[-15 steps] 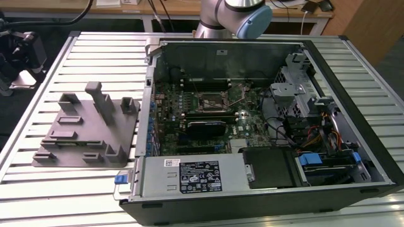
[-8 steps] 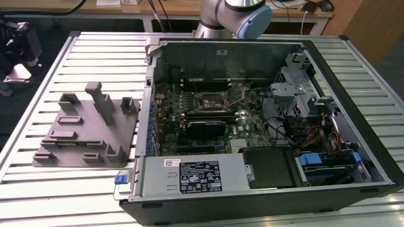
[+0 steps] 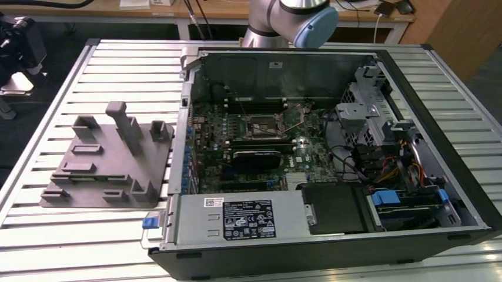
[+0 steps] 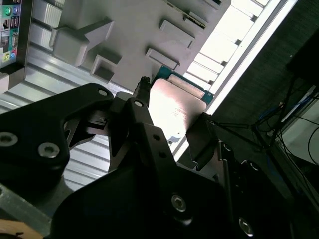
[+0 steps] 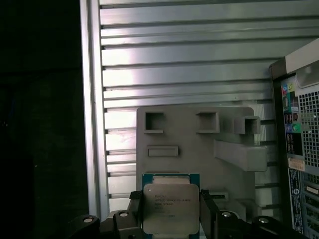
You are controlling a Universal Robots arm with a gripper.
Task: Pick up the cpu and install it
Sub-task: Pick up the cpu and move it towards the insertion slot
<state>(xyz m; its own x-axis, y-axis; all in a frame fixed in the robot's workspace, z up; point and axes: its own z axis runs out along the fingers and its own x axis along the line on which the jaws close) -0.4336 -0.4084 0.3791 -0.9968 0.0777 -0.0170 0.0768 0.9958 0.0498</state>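
Cpu (image 5: 171, 209), one, between two jaws

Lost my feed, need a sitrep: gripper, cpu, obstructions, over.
Gripper shut on the cpu. Held over the grey fixture block, not in the socket. No obstruction seen.

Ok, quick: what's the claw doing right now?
Claw: closed, holding the cpu between its fingers.

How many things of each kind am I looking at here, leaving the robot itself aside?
cpu: 1
grey fixture block: 1
open computer case: 1
Total: 3
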